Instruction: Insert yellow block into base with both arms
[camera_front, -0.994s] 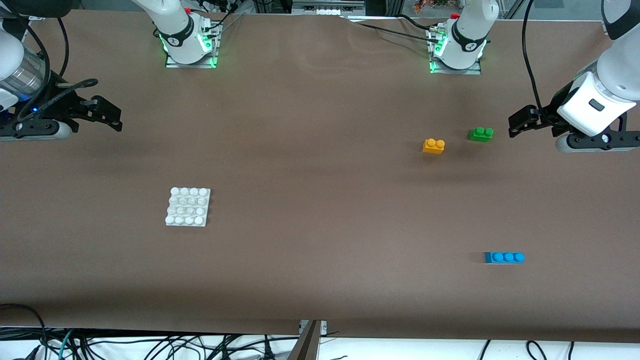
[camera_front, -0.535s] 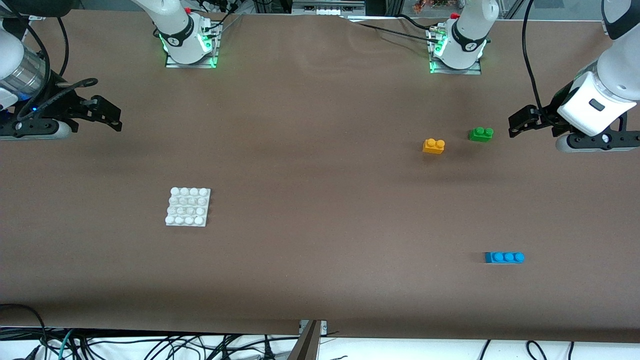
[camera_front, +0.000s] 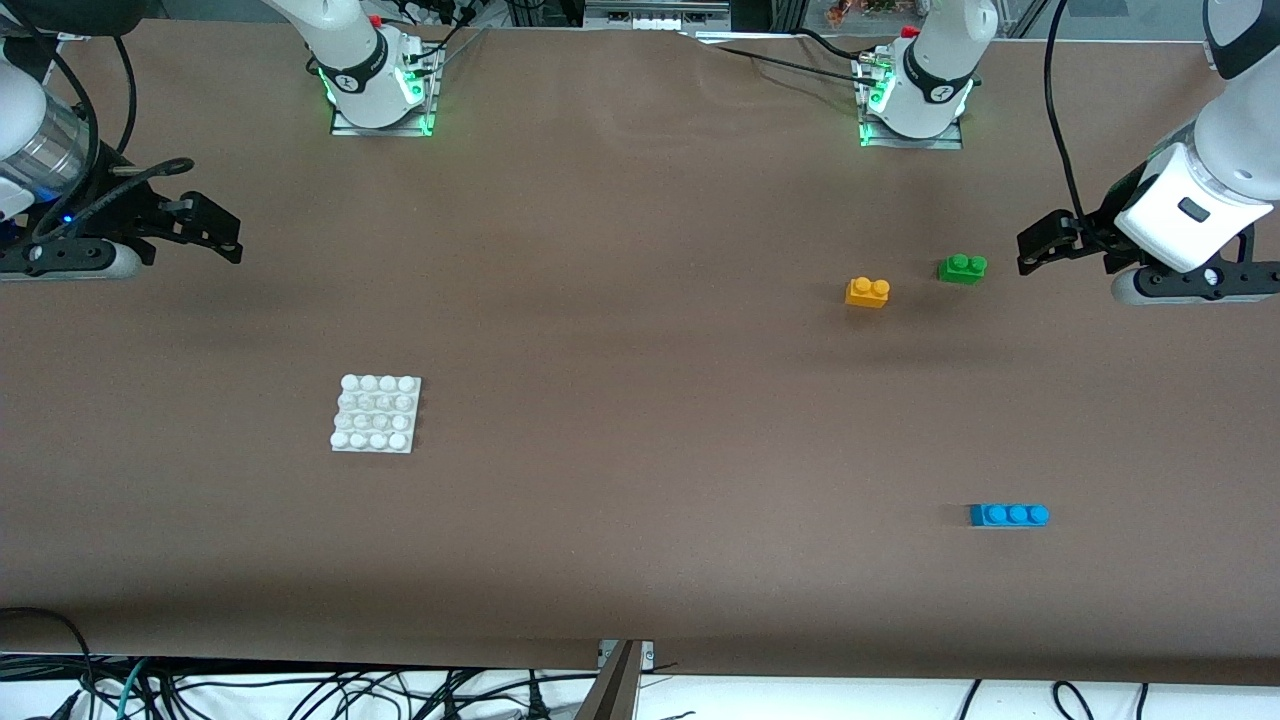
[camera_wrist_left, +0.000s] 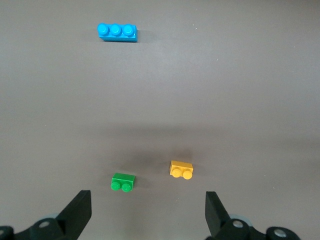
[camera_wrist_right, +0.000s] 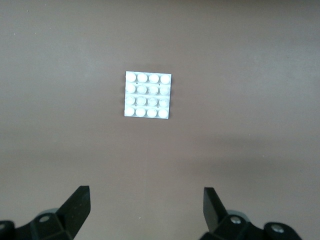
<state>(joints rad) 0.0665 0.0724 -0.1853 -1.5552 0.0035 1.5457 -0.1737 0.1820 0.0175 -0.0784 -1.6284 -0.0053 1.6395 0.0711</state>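
I see my left gripper (camera_front: 1040, 245) hanging wide open and empty well above the table, away from the small orange-yellow plastic two-stud block (camera_front: 867, 291). My right gripper (camera_front: 215, 230), equally spread, holds nothing, well apart from the flat white studded plastic base (camera_front: 376, 414).

Two white jointed arms, black joint bands, bases on metal plates glowing green, red buttons at bases, black cables trailing, left gripper (camera_front: 1040, 245) black, white wrist housing, right gripper (camera_front: 215, 225) black, silvery wrist segment, blue light.

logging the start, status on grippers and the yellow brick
Left gripper and right gripper open, empty, waiting at table ends. Small orange-yellow two-stud plastic brick untouched, beside green brick. White studded base plate bare.
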